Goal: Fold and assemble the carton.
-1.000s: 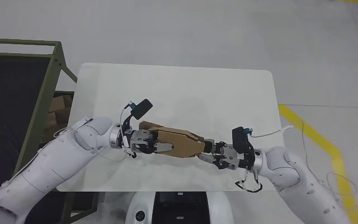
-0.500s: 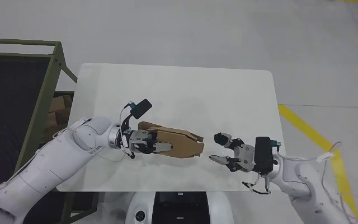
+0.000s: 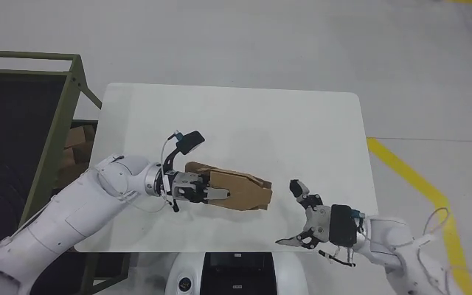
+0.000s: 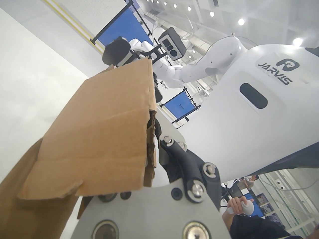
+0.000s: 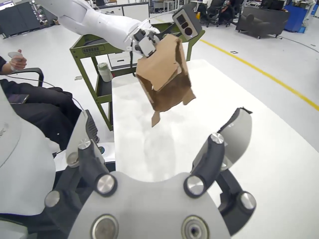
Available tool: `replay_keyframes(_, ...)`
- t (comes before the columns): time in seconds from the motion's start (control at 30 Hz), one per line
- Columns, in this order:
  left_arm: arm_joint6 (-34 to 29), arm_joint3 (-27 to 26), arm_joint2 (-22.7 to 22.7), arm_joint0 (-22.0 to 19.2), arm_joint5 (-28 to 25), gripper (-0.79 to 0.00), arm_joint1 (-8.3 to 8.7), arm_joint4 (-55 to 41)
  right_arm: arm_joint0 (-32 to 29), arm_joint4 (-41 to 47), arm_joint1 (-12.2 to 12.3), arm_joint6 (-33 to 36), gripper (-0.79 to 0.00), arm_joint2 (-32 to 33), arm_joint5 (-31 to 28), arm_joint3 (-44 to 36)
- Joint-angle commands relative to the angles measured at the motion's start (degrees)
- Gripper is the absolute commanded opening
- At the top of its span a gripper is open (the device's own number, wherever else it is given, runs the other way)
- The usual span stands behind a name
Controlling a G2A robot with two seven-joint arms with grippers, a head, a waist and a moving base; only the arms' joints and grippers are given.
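Right gripper (image 5: 162,119), foreground: two fingers spread wide apart over the white table (image 5: 224,95). Brown carton (image 5: 165,75): partly folded, flaps hanging loose, held clear above the table by the left gripper (image 5: 147,44), which is clamped on its upper end. Olive-green cart (image 5: 89,50): beyond the table's far edge, with a pale cup (image 5: 104,72) on its shelf.

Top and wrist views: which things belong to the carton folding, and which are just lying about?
Job: carton, held aloft in the left claw; right claw, open, apart from it; white table.
Lying about: green cart beside the table; container on its shelf; cardboard pieces inside the cart.
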Motion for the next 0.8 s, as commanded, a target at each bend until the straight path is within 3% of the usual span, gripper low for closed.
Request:
replay_keyframes(0.0, 0.1, 0.24, 0.15, -0.18, -0.1, -0.785, -0.03, 0.68, 0.23, 4.61, -0.03, 2.63, -0.009, -1.35, -1.74, 0.49)
replay_keyframes(0.13, 0.43, 0.59, 0.35, -0.39, -0.43, -0.785, -0.12, 1.59, 4.07, 15.98, 0.17, 7.23, -0.012, -4.02, -5.75, 2.68)
replay_keyframes(0.2, 0.57, 0.61, 0.46, -0.41, -0.56, -0.785, -0.15, 1.87, 5.99, 21.11, 0.54, 9.87, -0.089, -5.68, -5.75, 3.66)
replay_keyframes(0.47, 1.04, 0.92, 0.76, -0.53, -1.04, -0.785, -0.2, 2.28, 11.85, 35.36, 1.52, 19.34, -0.018, -10.23, -5.75, 4.99)
replay_keyframes(0.77, 1.37, 1.55, 0.74, -0.64, -1.37, -0.785, -0.35, 3.16, 16.01, 45.93, 2.77, 26.02, -0.022, -14.21, -5.75, 4.59)
